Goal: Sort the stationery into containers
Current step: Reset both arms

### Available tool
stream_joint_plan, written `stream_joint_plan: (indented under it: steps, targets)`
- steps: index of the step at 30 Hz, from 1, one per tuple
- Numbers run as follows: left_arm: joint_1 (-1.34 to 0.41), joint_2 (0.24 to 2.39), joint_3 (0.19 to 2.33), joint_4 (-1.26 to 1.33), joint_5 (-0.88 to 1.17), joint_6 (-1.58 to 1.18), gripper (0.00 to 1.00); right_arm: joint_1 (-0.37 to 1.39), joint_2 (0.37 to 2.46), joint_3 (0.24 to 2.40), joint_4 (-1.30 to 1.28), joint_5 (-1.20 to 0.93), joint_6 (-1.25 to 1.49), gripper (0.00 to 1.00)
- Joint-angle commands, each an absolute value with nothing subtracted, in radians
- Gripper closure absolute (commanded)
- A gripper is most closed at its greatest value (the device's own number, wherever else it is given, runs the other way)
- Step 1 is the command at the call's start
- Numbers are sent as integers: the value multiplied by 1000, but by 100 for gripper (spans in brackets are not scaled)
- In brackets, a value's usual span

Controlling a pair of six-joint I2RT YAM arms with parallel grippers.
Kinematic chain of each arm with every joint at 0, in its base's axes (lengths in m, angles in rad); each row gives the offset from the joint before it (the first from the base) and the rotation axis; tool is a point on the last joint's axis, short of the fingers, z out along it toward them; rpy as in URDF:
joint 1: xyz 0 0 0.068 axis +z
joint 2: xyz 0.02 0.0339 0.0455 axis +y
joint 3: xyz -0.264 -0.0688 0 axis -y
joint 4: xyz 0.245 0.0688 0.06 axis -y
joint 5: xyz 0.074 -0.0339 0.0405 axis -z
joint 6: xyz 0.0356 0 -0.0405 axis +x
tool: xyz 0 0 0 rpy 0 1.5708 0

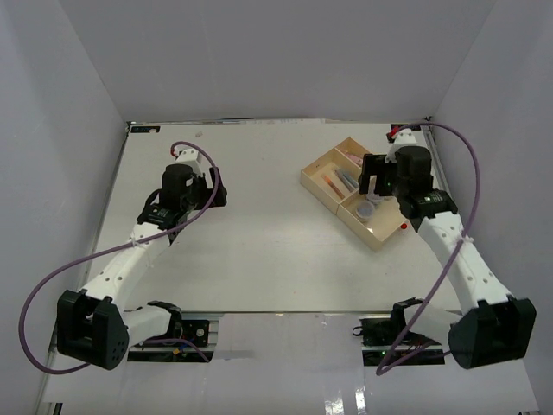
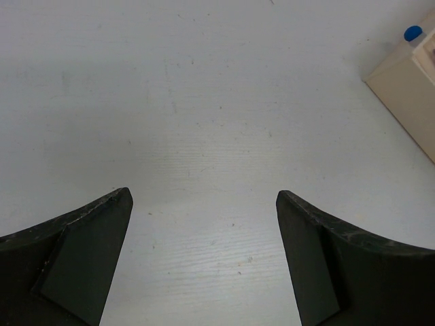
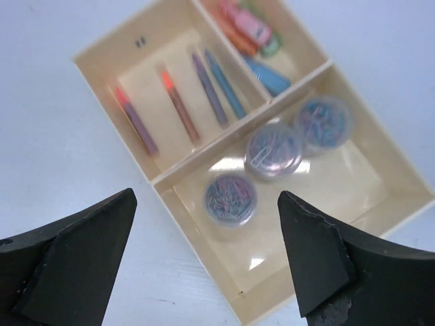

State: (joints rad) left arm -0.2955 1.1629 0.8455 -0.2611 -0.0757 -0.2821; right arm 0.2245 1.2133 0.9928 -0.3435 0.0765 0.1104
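The beige three-compartment tray (image 1: 321, 166) sits at the far right of the table. In the right wrist view its wall (image 3: 197, 224) frames three round grey tubs (image 3: 231, 197) of clips in the near compartment. Several thin pens (image 3: 178, 102) lie in the left compartment, and chunky coloured pieces (image 3: 255, 30) lie in the far one. My right gripper (image 3: 205, 195) hangs open and empty above the tub compartment and also shows in the top view (image 1: 373, 186). My left gripper (image 2: 202, 192) is open and empty over bare table, left of centre (image 1: 192, 192).
A corner of the tray (image 2: 408, 88) shows at the right edge of the left wrist view, with a small blue round thing (image 2: 412, 32) beyond it. A small red thing (image 1: 403, 226) lies by the tray's near right side. White walls enclose the table.
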Motion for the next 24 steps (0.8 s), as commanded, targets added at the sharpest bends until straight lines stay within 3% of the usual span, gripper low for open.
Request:
stream_joint_plan:
  steps: [1, 13, 24]
  targets:
    - [-291, 1077, 903, -290, -28, -304, 2, 222, 1030, 1066, -324, 126, 77, 10]
    - [-291, 778, 1134, -541, -77, -301, 2, 224, 522, 1042, -370, 316, 25, 10]
    - [-291, 488, 1026, -615, -184, -319, 2, 244, 204, 847, -296, 307, -31, 10]
